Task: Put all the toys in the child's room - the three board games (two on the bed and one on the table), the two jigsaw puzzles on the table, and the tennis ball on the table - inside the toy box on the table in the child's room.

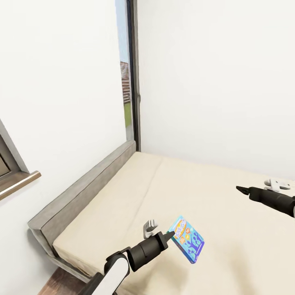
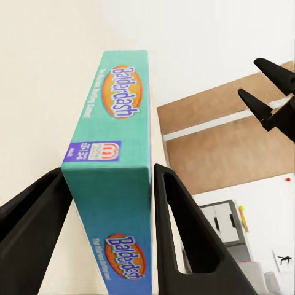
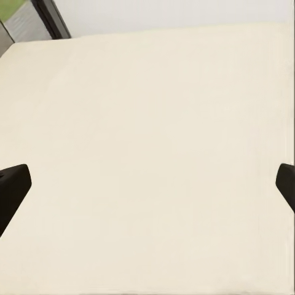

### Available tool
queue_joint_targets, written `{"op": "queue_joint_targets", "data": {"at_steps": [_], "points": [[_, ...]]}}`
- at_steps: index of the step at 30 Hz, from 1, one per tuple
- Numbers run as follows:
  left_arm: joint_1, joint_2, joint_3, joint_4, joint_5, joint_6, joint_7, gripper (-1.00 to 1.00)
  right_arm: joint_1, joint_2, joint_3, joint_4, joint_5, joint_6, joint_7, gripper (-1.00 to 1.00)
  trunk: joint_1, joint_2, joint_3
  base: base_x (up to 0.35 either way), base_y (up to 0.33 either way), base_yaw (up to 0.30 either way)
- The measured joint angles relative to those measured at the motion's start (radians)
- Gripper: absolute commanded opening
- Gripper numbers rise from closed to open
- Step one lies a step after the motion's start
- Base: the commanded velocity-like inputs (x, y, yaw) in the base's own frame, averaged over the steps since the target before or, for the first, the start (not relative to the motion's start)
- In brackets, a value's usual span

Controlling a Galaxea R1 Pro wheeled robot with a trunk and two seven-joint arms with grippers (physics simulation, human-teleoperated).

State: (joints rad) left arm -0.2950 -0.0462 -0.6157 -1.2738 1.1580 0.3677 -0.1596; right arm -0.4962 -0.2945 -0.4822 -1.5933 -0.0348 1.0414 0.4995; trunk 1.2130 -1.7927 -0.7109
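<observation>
We see the bed [image 1: 229, 213] spread across the lower half of the head view, with the window [image 1: 126, 78] in the upper middle. Our left gripper [image 1: 170, 235], bottom centre, pinches the blue board game [image 1: 187, 239], held off the mattress, its long axis running down-right. In the left wrist view the fingers [image 2: 184, 239] press both broad faces. Our right gripper [image 1: 242, 189], at mid right, hangs spread and empty. No toy box shows here, so carrying comes next.

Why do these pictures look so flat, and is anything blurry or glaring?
Head view: even, soft light, only faint shadow under the game box on the bed; no glare. Left wrist view: box lettering sharp, fingers crisp black. Right wrist view: featureless cream bed, almost no shading.
</observation>
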Motion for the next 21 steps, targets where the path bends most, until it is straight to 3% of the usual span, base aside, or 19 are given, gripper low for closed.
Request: {"op": "queue_joint_targets", "data": {"at_steps": [13,21], "points": [[0.000,0.001,0.001,0.003,-0.005,0.000,0.001,-1.00,0.004,0.000,0.001,-0.004,-0.001,0.000,0.000,1.00,-0.050,0.091,0.041,0.000,0.000,-0.282],[0.001,0.013,0.034,0.007,-0.004,0.000,0.000,-1.00,0.017,0.000,0.005,-0.007,-0.001,0.000,0.001,1.00,-0.081,0.147,0.066,0.000,0.000,-0.283]]}}
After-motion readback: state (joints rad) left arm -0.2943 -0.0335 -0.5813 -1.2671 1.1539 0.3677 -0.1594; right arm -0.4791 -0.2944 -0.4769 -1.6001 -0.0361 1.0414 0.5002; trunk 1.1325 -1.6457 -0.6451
